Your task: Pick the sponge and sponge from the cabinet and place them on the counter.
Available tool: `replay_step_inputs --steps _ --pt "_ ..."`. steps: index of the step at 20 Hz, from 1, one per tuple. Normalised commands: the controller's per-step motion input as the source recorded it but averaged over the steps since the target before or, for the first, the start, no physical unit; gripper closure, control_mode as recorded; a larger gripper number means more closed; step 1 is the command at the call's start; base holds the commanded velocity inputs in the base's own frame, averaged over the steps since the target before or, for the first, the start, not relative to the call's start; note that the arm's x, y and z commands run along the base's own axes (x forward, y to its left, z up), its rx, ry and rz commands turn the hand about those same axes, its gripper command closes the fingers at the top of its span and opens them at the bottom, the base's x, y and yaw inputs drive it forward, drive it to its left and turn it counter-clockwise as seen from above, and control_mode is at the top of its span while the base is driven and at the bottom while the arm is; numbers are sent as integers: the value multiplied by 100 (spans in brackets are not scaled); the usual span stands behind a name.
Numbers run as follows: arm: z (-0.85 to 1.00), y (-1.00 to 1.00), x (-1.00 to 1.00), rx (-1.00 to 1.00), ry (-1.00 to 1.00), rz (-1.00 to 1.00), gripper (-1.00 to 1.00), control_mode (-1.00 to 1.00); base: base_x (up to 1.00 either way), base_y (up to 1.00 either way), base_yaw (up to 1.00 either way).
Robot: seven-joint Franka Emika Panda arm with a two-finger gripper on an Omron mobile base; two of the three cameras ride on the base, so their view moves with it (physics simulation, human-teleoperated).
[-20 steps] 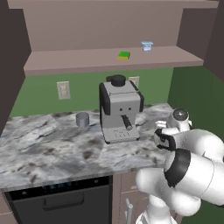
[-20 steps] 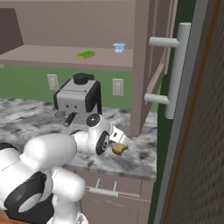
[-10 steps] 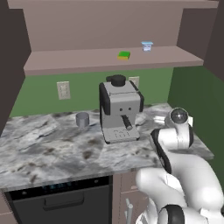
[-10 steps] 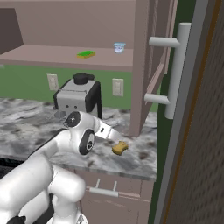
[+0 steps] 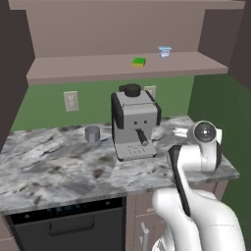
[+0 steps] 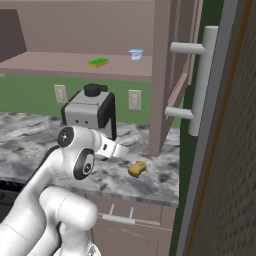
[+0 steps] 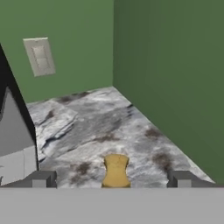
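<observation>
The tan sponge [image 6: 137, 169] lay flat on the marble desk [image 5: 54, 166], near its right end and apart from the coffee machine [image 5: 134, 125]. In the hand view it sat between the two fingertips of the tool [image 7: 110, 178], whose jaws stood fully spread and held nothing. Whether the tips were level with the sponge or above it was hard to tell. The green sponge [image 5: 139, 62] rested on the open shelf of the cabinet [image 6: 75, 62], just beside the small white cup [image 5: 164, 51]. Judged from this, one sponge was delivered and the second remained. To fetch it well, the arm should lift straight up clear of the tan sponge, pass above the coffee machine, and approach the green one from the cup-free side, pinching its short sides squarely.
</observation>
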Motion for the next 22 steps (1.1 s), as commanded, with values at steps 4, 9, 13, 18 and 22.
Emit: replay_step_inputs --steps 4,9,13,18,22 --pt "31 18 -38 -5 0 1 -100 -100 0 0 0" --pt "36 20 -29 -3 0 3 -100 -100 0 0 0" --pt "47 20 -23 0 0 4 -100 -100 0 0 0" --pt "44 21 -27 0 0 5 -100 -100 0 0 0" --pt "39 23 -32 0 0 6 -100 -100 0 0 0"
